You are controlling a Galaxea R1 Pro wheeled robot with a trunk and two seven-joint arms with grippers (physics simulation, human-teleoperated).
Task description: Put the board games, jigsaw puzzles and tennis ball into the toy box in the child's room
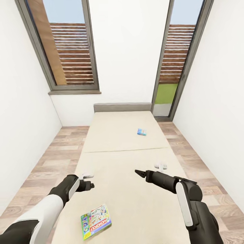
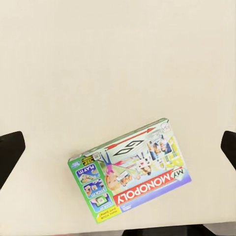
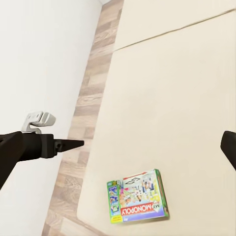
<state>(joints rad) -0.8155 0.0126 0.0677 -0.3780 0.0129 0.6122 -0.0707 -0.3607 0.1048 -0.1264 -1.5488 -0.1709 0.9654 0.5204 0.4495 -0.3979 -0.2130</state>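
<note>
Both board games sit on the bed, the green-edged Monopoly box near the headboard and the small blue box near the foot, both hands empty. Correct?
Swapped. In the head view the green-edged Monopoly box lies at the near end of the beige bed, below the left hand; the small blue box lies nearer the grey headboard. Both hands, including the right hand, hold nothing.
</note>
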